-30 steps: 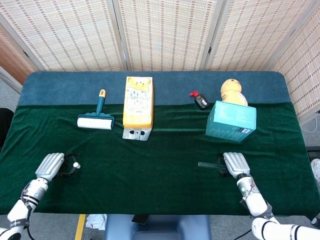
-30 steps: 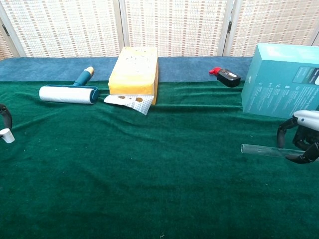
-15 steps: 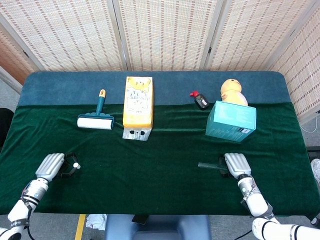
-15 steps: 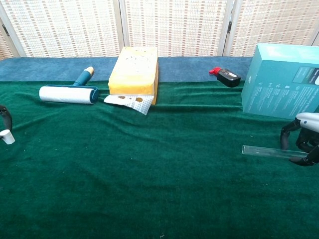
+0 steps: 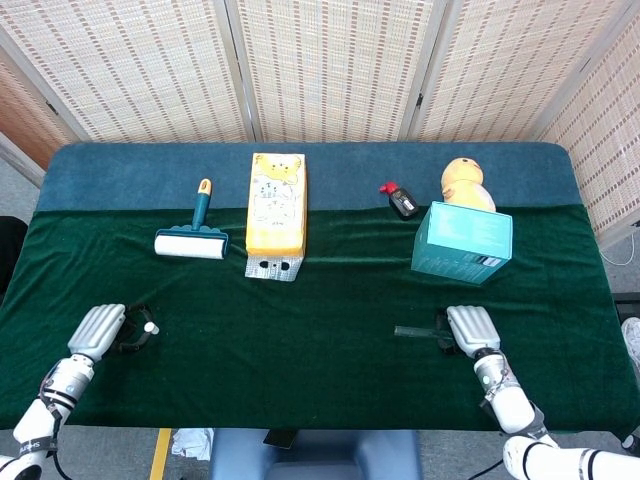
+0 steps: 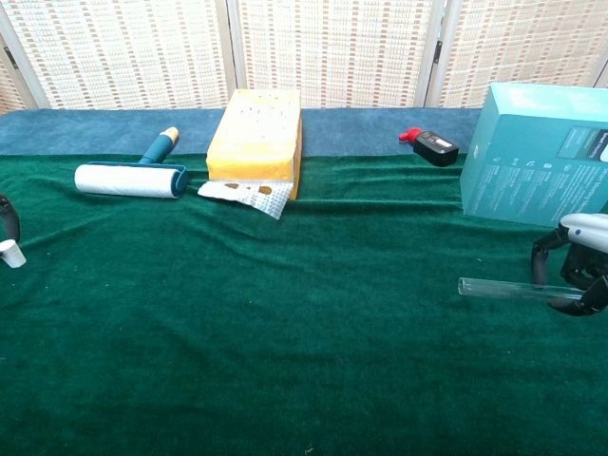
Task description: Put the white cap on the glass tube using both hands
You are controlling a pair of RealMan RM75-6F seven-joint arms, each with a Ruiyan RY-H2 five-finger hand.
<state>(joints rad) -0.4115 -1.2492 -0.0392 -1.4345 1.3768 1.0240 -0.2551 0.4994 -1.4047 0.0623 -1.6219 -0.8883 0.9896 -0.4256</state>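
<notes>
At the near edge of the green cloth-covered tabletop (image 5: 300, 340), our left hand (image 5: 97, 331) pinches the small white plastic cap (image 6: 10, 253) while our right hand (image 5: 470, 328) curls its fingers (image 6: 541, 256) around the clear glass tube (image 6: 499, 289), lying level, pointing inward.

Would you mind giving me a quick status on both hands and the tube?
Left hand holds white cap. Right hand grips glass tube, lying level. Wide gap between them, nothing in the way.

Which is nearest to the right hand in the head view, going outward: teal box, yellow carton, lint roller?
1. Teal box, just behind the right hand.
2. Yellow carton, mid-table, toward the left.
3. Lint roller, farthest, on the left side.
</notes>
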